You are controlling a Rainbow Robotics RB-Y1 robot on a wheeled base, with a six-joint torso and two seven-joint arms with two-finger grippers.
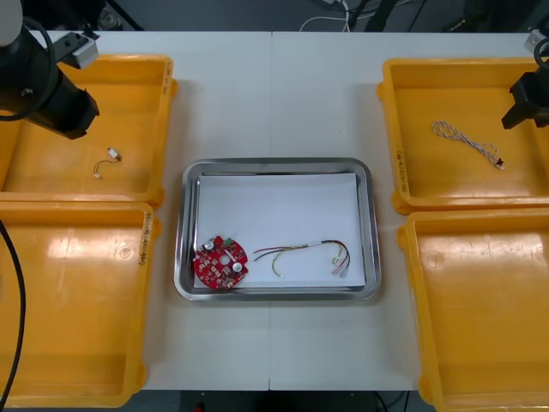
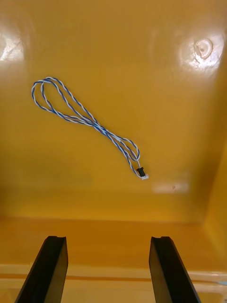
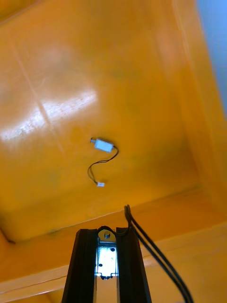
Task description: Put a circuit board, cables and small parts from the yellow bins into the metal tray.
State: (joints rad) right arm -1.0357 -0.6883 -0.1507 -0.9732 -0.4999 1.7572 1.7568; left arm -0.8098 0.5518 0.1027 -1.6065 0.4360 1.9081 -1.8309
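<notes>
Tabletop [image 1: 274, 94] is light, metal tray [image 1: 276, 166] central. Blue-white cable [image 1: 467, 143] runs 10-to-4 o'clock, plug at 4; right gripper [image 2: 108, 239] gapes, left gripper [image 3: 108, 232] clamps small metal part with black wire [image 3: 151, 251].

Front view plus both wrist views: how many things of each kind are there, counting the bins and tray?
Yellow bins: 4
Metal tray: 1
Red circuit board: 1
Red and yellow cable: 1
Twisted blue and white cable: 1
Small metal parts with black wire: 2, one loose in a bin, one held in the left pincer
Total: 10
</notes>
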